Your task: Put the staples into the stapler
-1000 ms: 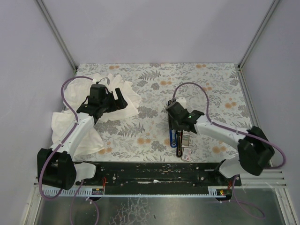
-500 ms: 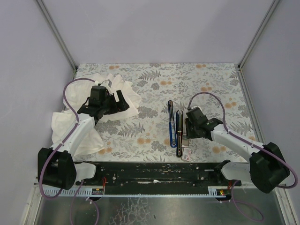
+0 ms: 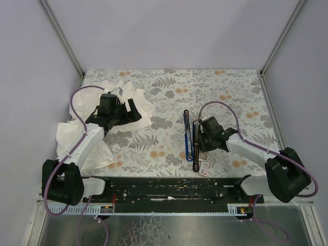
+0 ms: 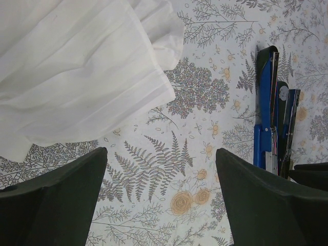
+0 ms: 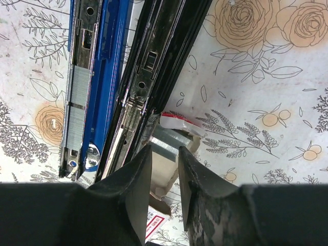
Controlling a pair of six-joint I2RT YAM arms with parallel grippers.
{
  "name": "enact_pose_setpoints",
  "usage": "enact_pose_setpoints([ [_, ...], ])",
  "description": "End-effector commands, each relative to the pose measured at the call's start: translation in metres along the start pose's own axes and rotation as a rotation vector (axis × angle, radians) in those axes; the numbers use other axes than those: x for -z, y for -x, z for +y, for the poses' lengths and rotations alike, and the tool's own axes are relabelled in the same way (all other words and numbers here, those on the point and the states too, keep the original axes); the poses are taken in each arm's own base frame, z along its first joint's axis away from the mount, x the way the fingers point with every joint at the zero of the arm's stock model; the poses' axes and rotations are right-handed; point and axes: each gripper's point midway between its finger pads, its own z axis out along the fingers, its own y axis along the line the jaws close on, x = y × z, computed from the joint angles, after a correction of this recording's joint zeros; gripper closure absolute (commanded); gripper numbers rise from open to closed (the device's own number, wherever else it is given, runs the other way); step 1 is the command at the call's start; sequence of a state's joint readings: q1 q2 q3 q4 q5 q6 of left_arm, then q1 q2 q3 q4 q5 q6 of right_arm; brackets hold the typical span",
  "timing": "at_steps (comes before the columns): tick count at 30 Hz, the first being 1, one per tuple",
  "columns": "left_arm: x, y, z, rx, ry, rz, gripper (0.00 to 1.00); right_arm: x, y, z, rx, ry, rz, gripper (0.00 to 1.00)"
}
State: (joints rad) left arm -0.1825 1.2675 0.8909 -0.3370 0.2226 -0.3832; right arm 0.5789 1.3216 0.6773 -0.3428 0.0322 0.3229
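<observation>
Right wrist view: loading not complete, with the staple strip at the jaws beside the opened stapler.

Slim blue and black hinged stapler (image 5: pixel 108 77) lies opened flat on the floral-patterned table (image 3: pixel 230 97), its metal channel exposed. Short silvery-grey strip of staples (image 5: pixel 169 141) sits just beside the stapler's black arm, apparently on opened card packaging. Tiny white box with a red label (image 3: pixel 204 167) lies just beside the stapler's near end. Right gripper (image 5: pixel 163 154) is at the strip, jaws drawn to a narrow gap; whether they pinch it cannot be told. Judged outstanding: lift the strip, seat it in the channel, close the stapler. Left gripper (image 4: pixel 161 154) stands wide open and empty, well apart from the stapler, by the large white cloth (image 4: pixel 77 66). A ribbed grey length along the stapler's blue arm may be staples or bare metal; this is unclear. Contact under the fingertips is hidden.
</observation>
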Motion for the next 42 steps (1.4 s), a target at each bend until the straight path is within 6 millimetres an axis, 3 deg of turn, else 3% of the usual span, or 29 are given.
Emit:
enact_pose_setpoints([
  [1,-0.002,0.013,-0.005,-0.020,-0.025,-0.043,0.14,-0.003,0.008,0.006,0.027,0.035,-0.018,0.67],
  [19,-0.001,0.014,-0.005,-0.020,-0.022,-0.048,0.14,-0.008,-0.011,0.010,-0.019,0.053,0.063,0.70],
  [30,0.001,0.015,-0.005,-0.020,-0.023,-0.054,0.14,-0.002,-0.023,0.018,-0.040,0.080,0.099,0.70],
  [42,0.003,0.016,-0.005,-0.022,-0.021,-0.064,0.14,-0.009,-0.017,0.013,0.016,-0.022,0.074,0.66],
])
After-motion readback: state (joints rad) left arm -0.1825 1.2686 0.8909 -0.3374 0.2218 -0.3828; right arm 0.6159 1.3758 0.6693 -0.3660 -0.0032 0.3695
